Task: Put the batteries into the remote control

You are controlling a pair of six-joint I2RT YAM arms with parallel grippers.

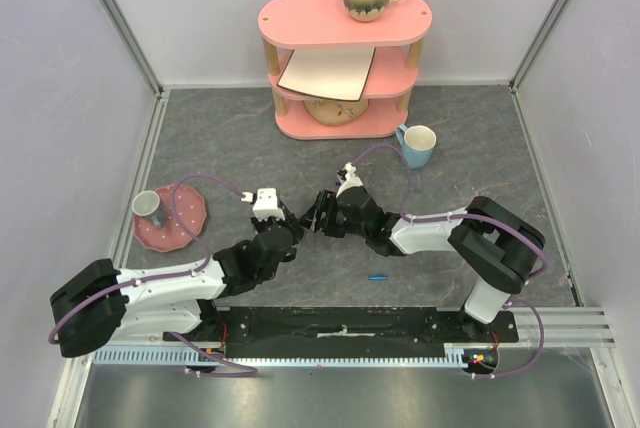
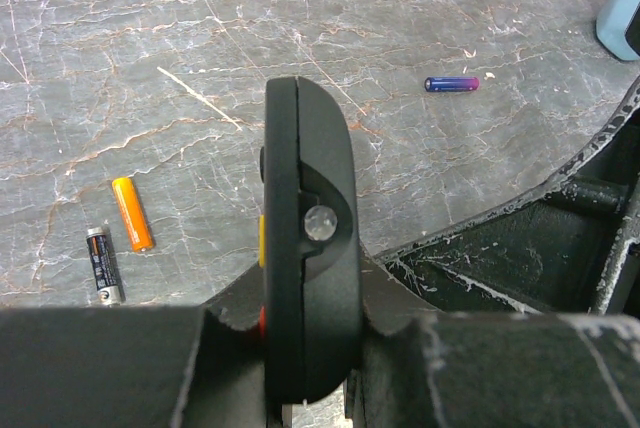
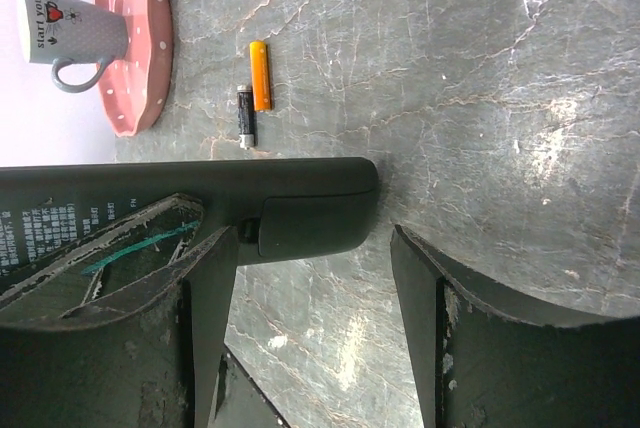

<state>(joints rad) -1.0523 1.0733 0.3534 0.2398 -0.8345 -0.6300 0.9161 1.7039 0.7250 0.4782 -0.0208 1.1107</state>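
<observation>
Left gripper [image 2: 310, 320] clamps the remote control [image 2: 310, 198] on edge, steadying it; right gripper [image 3: 312, 240], jaws wide and empty, straddles the battery cover [image 3: 320, 216], probably to open it.

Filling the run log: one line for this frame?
left gripper: shut on remote control | right gripper: open at its end | orange battery, black battery, purple battery: on table
</observation>
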